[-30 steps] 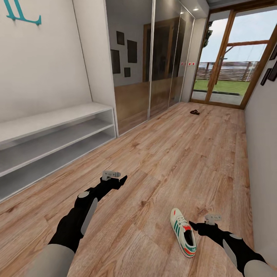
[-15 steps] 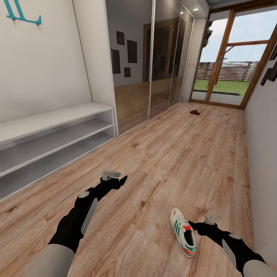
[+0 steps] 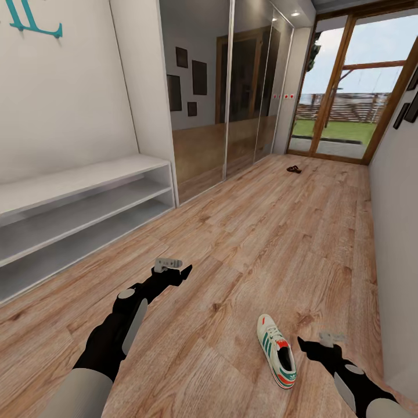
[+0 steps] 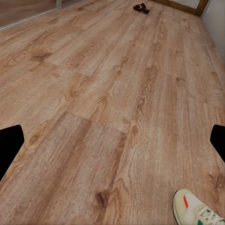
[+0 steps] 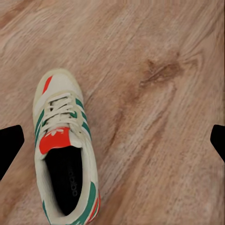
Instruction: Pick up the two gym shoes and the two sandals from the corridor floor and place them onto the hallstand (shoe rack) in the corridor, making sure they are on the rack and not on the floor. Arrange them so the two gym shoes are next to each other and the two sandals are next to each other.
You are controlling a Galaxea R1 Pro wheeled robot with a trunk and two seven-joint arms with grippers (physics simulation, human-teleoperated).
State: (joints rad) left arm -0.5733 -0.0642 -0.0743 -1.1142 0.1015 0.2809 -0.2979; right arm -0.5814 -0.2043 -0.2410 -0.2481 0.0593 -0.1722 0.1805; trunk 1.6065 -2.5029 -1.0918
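Note:
One cream-white gym shoe with green stripes and a red-orange tongue lies on the wood-plank corridor floor; the other gym shoe is out of view. My right gripper hovers open just to its right, and the wrist view shows the shoe off to one side of the finger gap. My left gripper is open over bare planks, with the shoe's toe at the frame's corner. A dark brown sandal shape lies far down the corridor, also seen as a small sandal.
A low pale shelf unit with a broad top and two open levels runs along the left wall; I cannot tell whether it is the hallstand. Mirrored wardrobe doors follow it. A glass door closes the far end; a wall bounds the right.
My right gripper has drawn back toward me and slightly to the right, a little away from the gym shoe. The left arm and the shoe have not moved.

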